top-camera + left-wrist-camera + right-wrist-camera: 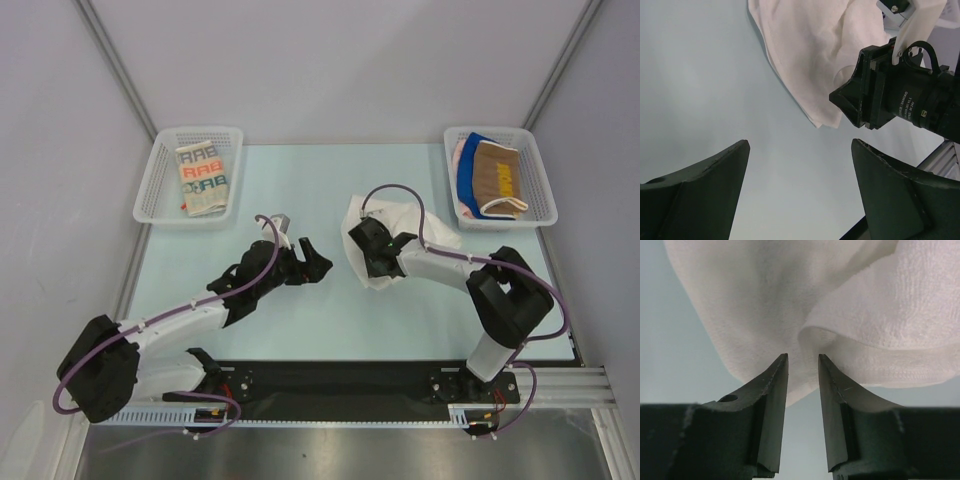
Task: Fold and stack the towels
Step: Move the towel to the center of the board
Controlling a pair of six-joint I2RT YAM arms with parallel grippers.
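A crumpled plain white towel (432,232) lies on the pale table right of centre. My right gripper (375,262) is down at its near-left edge. In the right wrist view the jaws (803,360) stand a narrow gap apart, tips at a fold of the white towel (765,300), with nothing pinched between them. My left gripper (312,262) is wide open and empty, just left of the towel; in its view (799,150) the white towel (810,55) lies ahead, with the right arm's black wrist (900,100) beside it. A folded cream lettered towel (203,178) lies in the left basket.
A white mesh basket (150,190) stands at the back left. Another white mesh basket (545,190) at the back right holds a brown towel (497,175) on top of blue and pink ones. Grey walls close in both sides and the back.
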